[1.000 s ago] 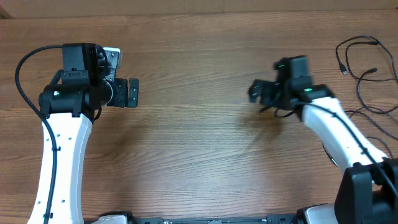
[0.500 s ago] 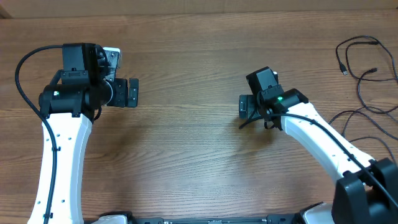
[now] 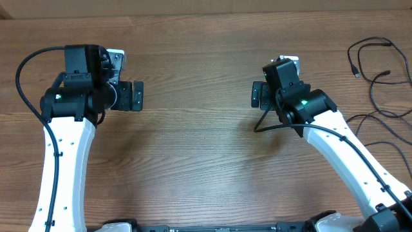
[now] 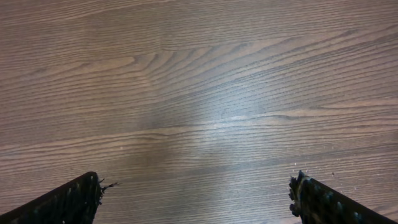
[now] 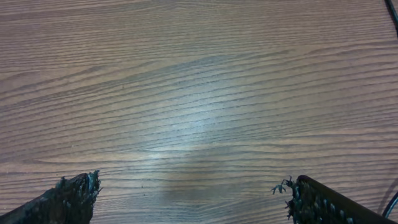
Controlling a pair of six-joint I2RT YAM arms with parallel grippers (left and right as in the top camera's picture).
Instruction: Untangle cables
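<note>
While the left fingers and right fingers hang spread and empty over the brown wooden desk, the thin black cables lie at the frame's right edge. One careless grab could pinch several strands together and tighten any knot.

1. You're looking at a robotics lab station.
2. The left arm and right arm, white and black, stand at a wood-grain surface.
3. Thin black cables lie loose on it.
</note>
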